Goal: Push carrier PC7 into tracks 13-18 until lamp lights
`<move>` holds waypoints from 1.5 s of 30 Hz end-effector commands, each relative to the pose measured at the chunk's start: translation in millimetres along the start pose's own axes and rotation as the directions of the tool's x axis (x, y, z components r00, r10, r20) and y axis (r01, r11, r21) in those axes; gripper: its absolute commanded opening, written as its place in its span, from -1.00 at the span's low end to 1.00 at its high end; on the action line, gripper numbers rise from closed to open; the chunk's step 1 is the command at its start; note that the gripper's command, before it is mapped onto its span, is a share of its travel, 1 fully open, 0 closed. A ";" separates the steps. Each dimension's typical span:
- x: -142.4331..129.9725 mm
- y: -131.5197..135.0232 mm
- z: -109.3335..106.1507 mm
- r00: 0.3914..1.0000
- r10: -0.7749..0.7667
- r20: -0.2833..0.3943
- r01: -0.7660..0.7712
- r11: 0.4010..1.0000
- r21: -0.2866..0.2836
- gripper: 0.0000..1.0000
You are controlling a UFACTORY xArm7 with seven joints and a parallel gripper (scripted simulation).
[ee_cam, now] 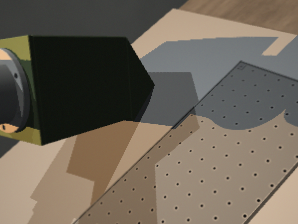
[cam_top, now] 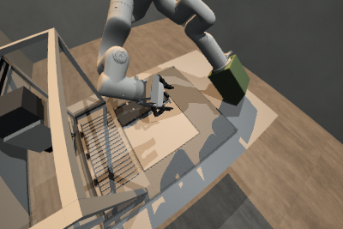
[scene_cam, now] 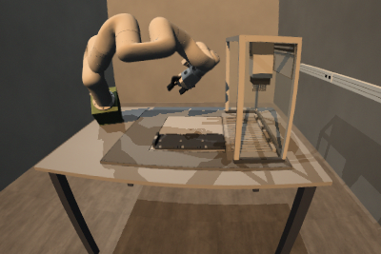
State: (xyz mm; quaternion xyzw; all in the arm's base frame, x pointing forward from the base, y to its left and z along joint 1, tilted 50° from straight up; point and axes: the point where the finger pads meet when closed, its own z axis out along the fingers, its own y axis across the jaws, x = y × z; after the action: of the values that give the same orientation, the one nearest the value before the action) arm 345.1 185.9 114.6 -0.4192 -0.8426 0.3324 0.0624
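Note:
Carrier PC7 [cam_top: 129,115] [scene_cam: 190,142] is a dark flat plate lying beside the rails, to their left in the exterior view. Its handle [scene_cam: 156,139] is at the end toward the arm's base. Its far end is at the front edge of the loading rails [cam_top: 107,151] [scene_cam: 248,136]; whether it has entered the tracks cannot be told. My gripper [cam_top: 171,98] [scene_cam: 176,88] is open and empty, high above the carrier and tilted toward the base. Small dark knobs stand behind the rails; no lit lamp can be made out. The wrist view shows neither carrier nor fingertips.
A tall open frame [cam_top: 53,83] [scene_cam: 242,97] stands around the rails, with a box [cam_top: 21,106] [scene_cam: 262,60] hanging inside it. The green base block [cam_top: 229,81] [scene_cam: 107,115] [ee_cam: 85,85] is at the opposite end. A perforated grey plate [ee_cam: 220,165] lies on the table.

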 end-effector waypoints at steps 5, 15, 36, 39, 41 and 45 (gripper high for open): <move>1.5 0.2 -1.6 1.000 -0.003 0.001 0.003 1.000 -0.004 1.00; 1.5 0.2 -1.6 1.000 -0.003 0.001 0.003 1.000 -0.004 1.00; -74.3 13.3 0.8 0.901 0.367 0.232 -0.308 0.917 -0.253 1.00; -85.4 15.6 -0.8 0.868 0.428 0.253 -0.345 0.885 -0.314 1.00; -94.9 17.8 -3.2 0.842 0.471 0.263 -0.366 0.857 -0.363 1.00; -106.4 20.9 -7.1 0.796 0.542 0.270 -0.394 0.802 -0.449 1.00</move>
State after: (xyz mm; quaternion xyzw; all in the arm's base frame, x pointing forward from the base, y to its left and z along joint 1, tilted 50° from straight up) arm 419.8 122.3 122.8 -0.5375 -0.7651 0.2731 -0.2260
